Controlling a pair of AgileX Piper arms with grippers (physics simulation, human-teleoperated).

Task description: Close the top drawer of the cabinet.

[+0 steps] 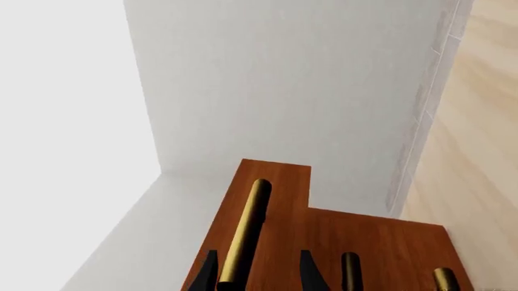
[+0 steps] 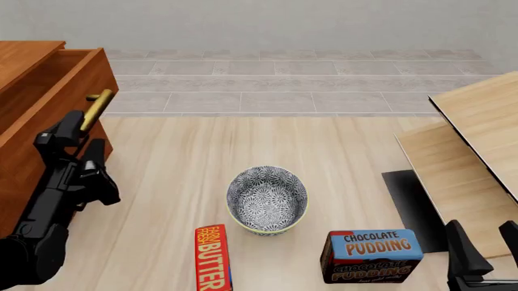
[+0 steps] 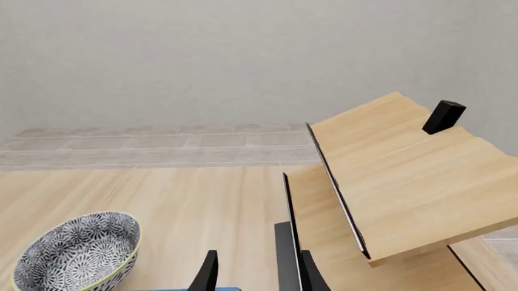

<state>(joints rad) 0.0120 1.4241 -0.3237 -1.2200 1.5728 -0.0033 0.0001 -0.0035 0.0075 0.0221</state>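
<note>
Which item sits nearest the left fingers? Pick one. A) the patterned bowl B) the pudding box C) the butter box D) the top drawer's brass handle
D: in the left wrist view the top drawer's brass handle runs between the left fingers.

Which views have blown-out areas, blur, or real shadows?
Left wrist view: wall beside the cabinet washes out to near white, brass handle sharp. Front view: flat, even light, faint shadow under the bowl. Right wrist view: evenly lit, pale boards crisp, no blur.
</note>
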